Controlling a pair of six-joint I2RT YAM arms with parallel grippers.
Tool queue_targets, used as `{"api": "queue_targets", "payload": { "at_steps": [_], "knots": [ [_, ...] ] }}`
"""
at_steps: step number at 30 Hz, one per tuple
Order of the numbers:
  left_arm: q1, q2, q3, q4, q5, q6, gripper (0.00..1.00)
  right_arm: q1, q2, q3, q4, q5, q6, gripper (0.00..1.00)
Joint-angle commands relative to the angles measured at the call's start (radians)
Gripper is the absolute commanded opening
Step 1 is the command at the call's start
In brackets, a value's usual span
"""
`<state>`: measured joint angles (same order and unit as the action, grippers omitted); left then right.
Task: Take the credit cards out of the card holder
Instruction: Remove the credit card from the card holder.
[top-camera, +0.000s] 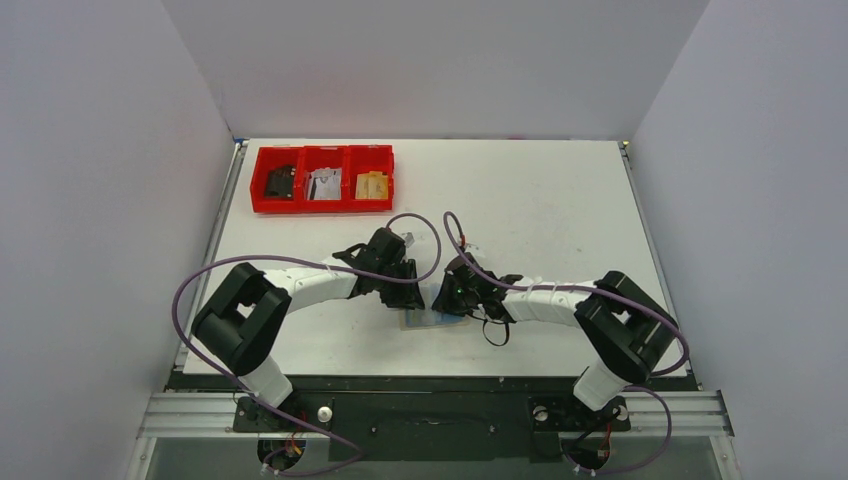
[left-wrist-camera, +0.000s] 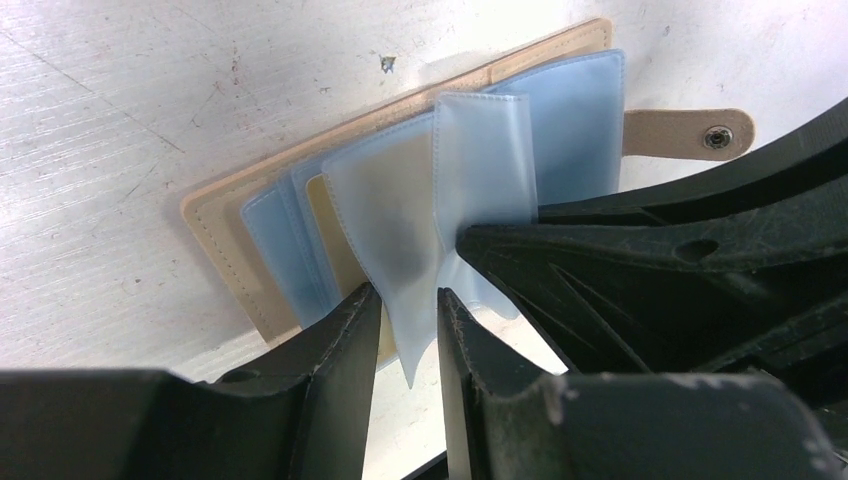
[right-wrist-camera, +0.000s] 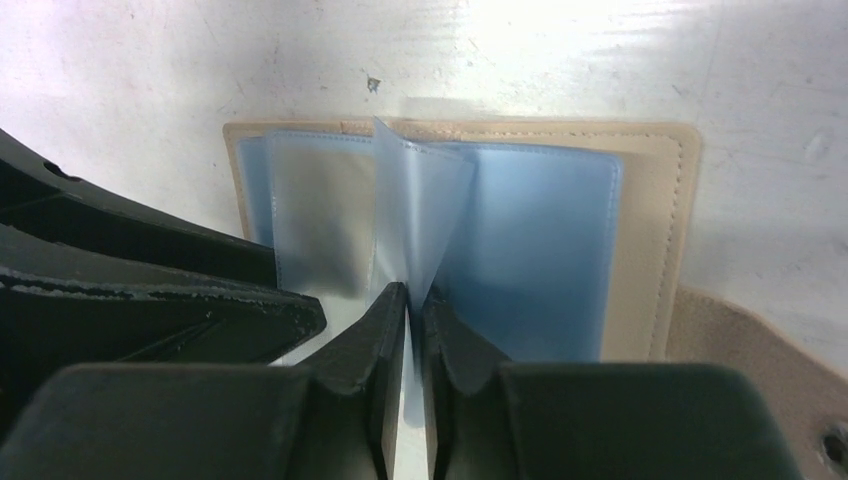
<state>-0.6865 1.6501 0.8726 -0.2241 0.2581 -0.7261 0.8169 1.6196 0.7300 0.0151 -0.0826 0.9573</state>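
Observation:
The card holder (top-camera: 435, 320) lies open on the white table, tan with stitched edges (left-wrist-camera: 225, 235) (right-wrist-camera: 660, 230) and several translucent blue pockets fanned up from its spine. I cannot tell the credit cards apart from the pockets. My right gripper (right-wrist-camera: 412, 295) (top-camera: 447, 295) is shut on the lower edge of one upright pocket leaf (right-wrist-camera: 415, 215). My left gripper (left-wrist-camera: 405, 295) (top-camera: 408, 285) faces it from the other side. Its jaws stand a little apart, with the corner of a cloudy pocket leaf (left-wrist-camera: 390, 230) hanging between them.
A tan snap strap (left-wrist-camera: 690, 133) (right-wrist-camera: 740, 340) sticks out from the holder's side. A red three-compartment tray (top-camera: 320, 206) with small items stands at the back left. Grey walls close in the table on three sides. The two grippers are nearly touching.

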Motion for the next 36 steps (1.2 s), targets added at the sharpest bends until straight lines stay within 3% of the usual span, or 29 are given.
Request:
{"api": "queue_targets", "payload": {
  "at_steps": [1, 6, 10, 23, 36],
  "knots": [
    [-0.007, -0.004, 0.0, 0.058, 0.021, -0.011, 0.25, -0.007, -0.07, 0.02, -0.11, 0.045, -0.029, 0.12],
    [-0.006, 0.0, -0.011, 0.093, 0.043, -0.023, 0.25, -0.007, -0.135, 0.037, -0.161, 0.062, -0.035, 0.3],
    [-0.006, 0.009, -0.02, 0.128, 0.065, -0.036, 0.28, -0.007, -0.171, 0.045, -0.194, 0.078, -0.037, 0.35],
    [-0.008, 0.011, -0.041, 0.259, 0.14, -0.094, 0.46, -0.026, -0.272, 0.03, -0.255, 0.132, -0.039, 0.36],
    [-0.04, 0.05, 0.032, 0.287, 0.154, -0.105, 0.52, -0.048, -0.397, 0.012, -0.32, 0.209, -0.027, 0.36]
  ]
}}
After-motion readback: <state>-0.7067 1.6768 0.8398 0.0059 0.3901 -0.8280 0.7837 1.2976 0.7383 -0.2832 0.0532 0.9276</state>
